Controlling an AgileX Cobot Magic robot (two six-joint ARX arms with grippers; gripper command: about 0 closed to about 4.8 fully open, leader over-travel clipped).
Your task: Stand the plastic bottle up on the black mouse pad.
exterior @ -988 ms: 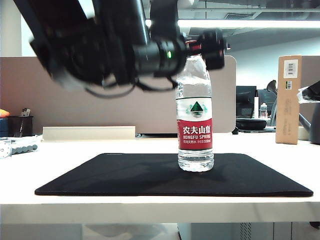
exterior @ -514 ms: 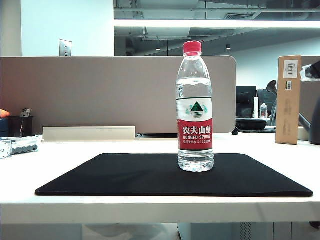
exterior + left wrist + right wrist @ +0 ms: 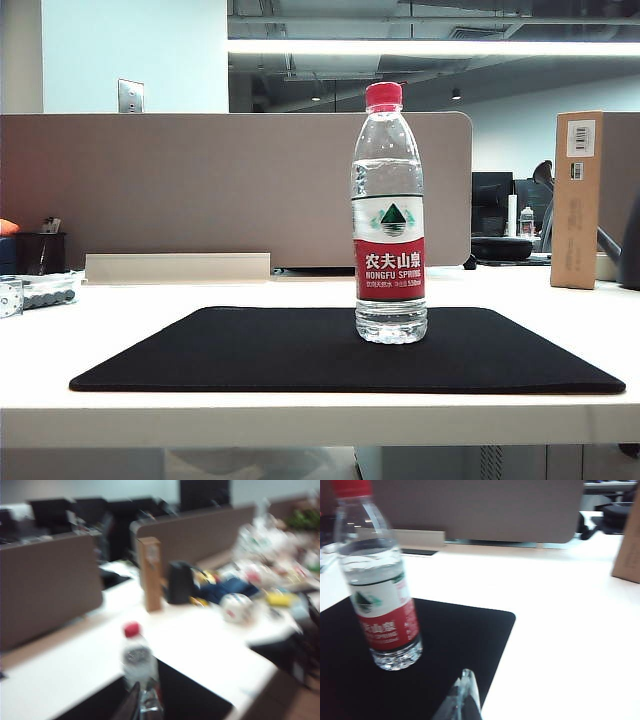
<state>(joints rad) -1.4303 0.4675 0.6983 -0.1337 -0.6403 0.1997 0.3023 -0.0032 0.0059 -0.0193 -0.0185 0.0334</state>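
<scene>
The plastic bottle (image 3: 389,215) stands upright on the black mouse pad (image 3: 250,350), right of the pad's middle, red cap on top, nothing touching it. Neither gripper shows in the exterior view. In the blurred left wrist view my left gripper (image 3: 141,707) is shut and empty, drawn back above the bottle (image 3: 137,660) and the pad (image 3: 195,697). The right wrist view has my right gripper (image 3: 465,692) shut and empty, held short of the pad, apart from the bottle (image 3: 380,595).
A tall cardboard box (image 3: 578,200) stands at the table's far right, also in the left wrist view as the box (image 3: 150,572). A beige partition (image 3: 200,190) runs behind the table. A black pen holder (image 3: 40,252) and a grey part (image 3: 35,292) sit far left.
The left arm that hung over the bottle's cap a second ago has pulled out of the exterior view. The bit of right arm at the right edge has gone too. The bottle stays put.
</scene>
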